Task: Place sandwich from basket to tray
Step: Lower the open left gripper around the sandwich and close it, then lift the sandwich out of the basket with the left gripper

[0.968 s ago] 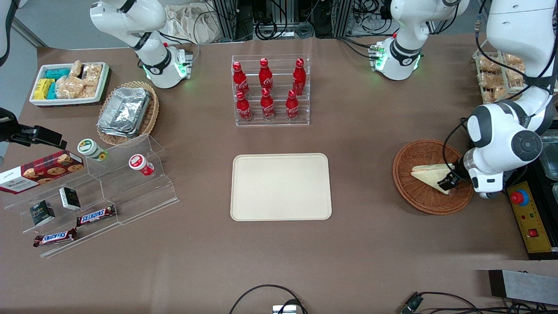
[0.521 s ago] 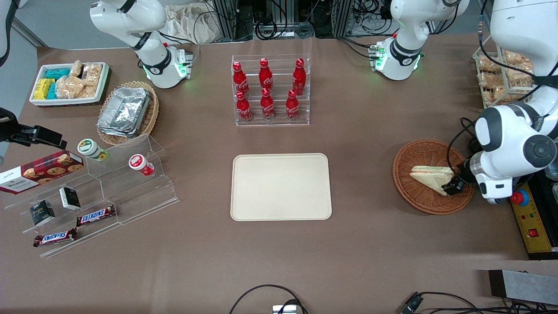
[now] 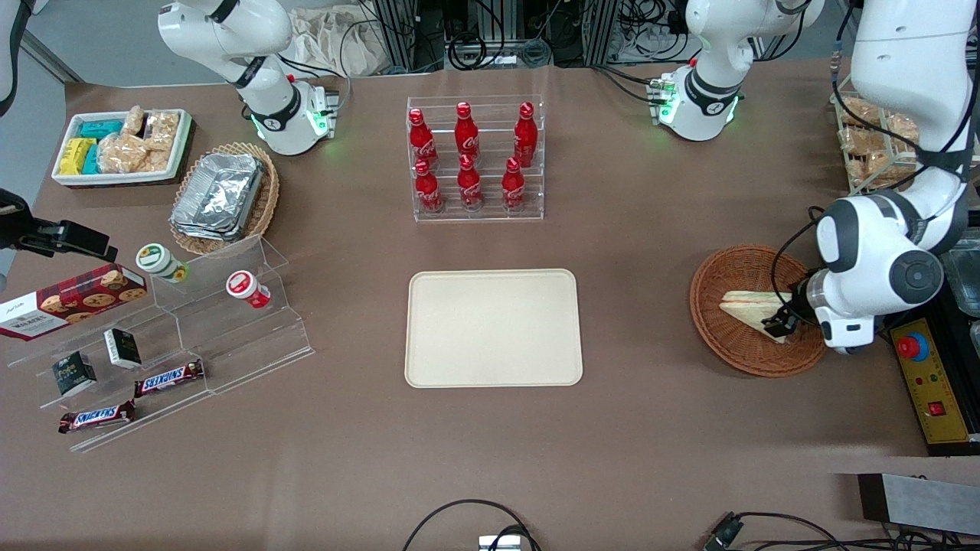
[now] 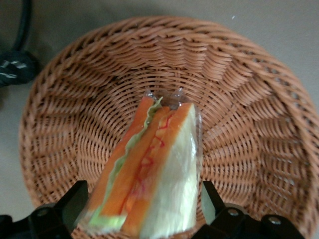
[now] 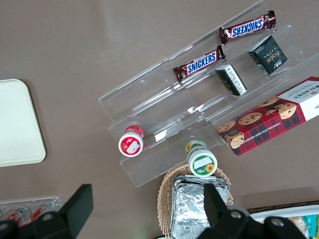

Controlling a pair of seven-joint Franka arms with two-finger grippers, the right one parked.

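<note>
The gripper (image 3: 782, 325) hangs at the sandwich's (image 3: 754, 310) three-o'clock end inside the basket (image 3: 727, 344), yet the arm's white wrist covers most of it in the front view, and in the wrist view both fingers (image 4: 75, 204) run off the picture's edge, so their contact with the wrap cannot be told. The sandwich's (image 4: 149, 174) wide end is also cut off there, as is the basket's (image 4: 239, 64) six-o'clock rim. The arm hides the basket's three-o'clock rim in the front view.
</note>
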